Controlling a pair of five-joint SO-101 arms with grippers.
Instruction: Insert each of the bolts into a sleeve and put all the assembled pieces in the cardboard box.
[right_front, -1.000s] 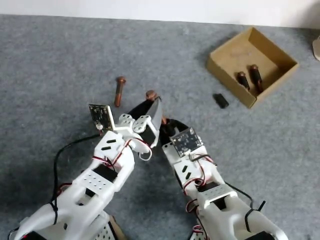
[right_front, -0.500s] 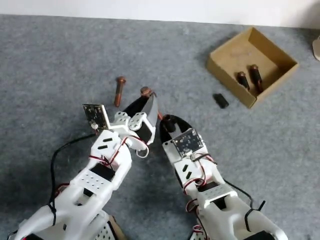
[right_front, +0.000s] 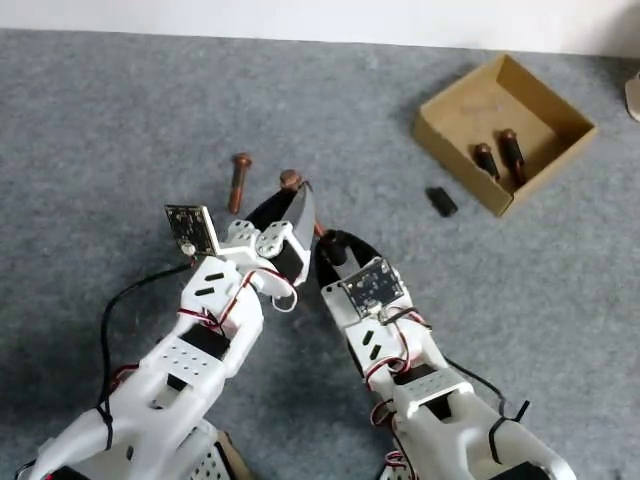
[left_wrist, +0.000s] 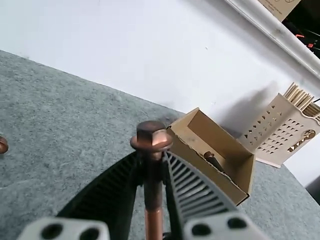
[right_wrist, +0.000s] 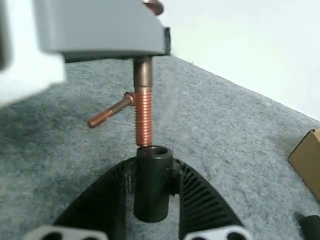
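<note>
My left gripper (left_wrist: 152, 159) is clamping the bolt (left_wrist: 151, 145) head-up; my right gripper (right_wrist: 153, 169) is gripping the sleeve (right_wrist: 152, 185) upright, just beneath the threaded tip; the tip is looking slightly off the bore's centre, so I am planning to align first, then lower slowly; the cardboard box (right_front: 455, 140) is sitting well apart.

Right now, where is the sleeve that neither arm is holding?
In the high view the free sleeve lies on the mat just outside the box's near-left wall, on the right side, well right of the loose bolt.
</note>
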